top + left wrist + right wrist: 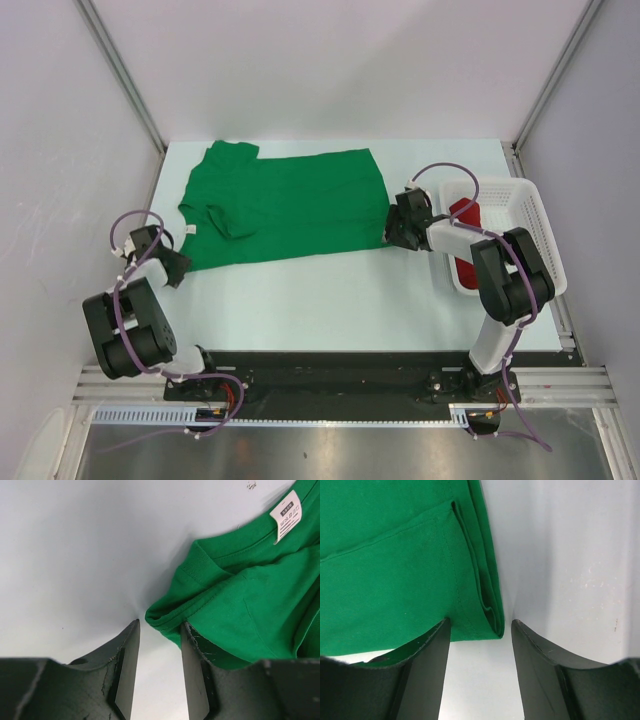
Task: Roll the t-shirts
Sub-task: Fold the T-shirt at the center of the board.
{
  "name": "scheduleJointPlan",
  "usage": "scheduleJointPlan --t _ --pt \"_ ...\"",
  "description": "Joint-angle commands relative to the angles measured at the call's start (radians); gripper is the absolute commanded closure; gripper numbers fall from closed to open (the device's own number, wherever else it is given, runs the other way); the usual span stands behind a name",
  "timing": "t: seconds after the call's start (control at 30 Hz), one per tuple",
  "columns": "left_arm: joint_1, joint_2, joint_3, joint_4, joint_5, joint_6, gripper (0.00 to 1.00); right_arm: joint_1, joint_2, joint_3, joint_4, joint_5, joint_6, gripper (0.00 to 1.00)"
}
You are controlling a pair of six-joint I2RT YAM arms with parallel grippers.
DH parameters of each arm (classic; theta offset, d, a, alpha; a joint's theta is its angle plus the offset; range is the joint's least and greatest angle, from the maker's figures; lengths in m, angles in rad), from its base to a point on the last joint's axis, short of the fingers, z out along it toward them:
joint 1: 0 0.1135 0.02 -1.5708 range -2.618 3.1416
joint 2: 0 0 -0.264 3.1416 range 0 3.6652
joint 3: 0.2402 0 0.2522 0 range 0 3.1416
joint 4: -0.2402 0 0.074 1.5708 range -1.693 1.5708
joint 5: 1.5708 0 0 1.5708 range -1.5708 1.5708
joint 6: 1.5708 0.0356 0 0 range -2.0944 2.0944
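Limp, light green t-shirt, best pinched at its folded corners, which the left gripper and right gripper straddle, part-open and empty.

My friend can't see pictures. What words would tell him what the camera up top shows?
A green t-shirt lies flat on a white table, with the left gripper at its collar-end corner and the right gripper at its hem corner. A red t-shirt sits in a white basket on the right, partly hidden by the right arm.
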Motion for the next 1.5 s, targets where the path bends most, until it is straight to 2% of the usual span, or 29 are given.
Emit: scheduleJointPlan --t 0.0,0.37,0.57,0.6,0.8,0.9,1.0,1.27,1.47 --pt "0.01 0.01 0.046 0.051 -0.012 0.007 0.58 0.001 0.005 0.006 0.026 -0.014 0.01 0.44" --pt "0.01 0.031 0.06 0.066 -0.026 0.021 0.62 0.006 0.016 0.008 0.041 -0.027 0.021 0.44" --pt "0.01 0.045 0.066 0.073 -0.038 0.022 0.69 0.009 0.027 0.008 0.04 -0.008 0.016 0.66" --pt "0.01 0.047 0.065 0.071 -0.043 0.022 0.72 0.01 0.025 0.008 0.041 -0.007 0.013 0.73" --pt "0.01 -0.001 0.065 0.027 -0.13 0.016 0.98 0.012 0.012 0.008 0.024 -0.007 0.004 0.91" --pt "0.01 -0.053 0.052 0.019 -0.166 0.018 1.0 0.012 -0.005 0.008 0.001 0.006 0.0 1.0" --pt "0.008 -0.102 0.048 -0.009 -0.187 0.022 1.0 0.012 -0.021 0.008 -0.028 0.013 -0.001 1.0" --pt "0.01 -0.215 0.019 -0.235 -0.319 -0.033 1.0 0.055 -0.071 -0.005 -0.157 0.073 0.01 1.0" --pt "0.01 -0.301 -0.011 -0.374 -0.42 -0.076 1.0 0.101 -0.191 -0.113 -0.198 0.078 0.052 1.0"
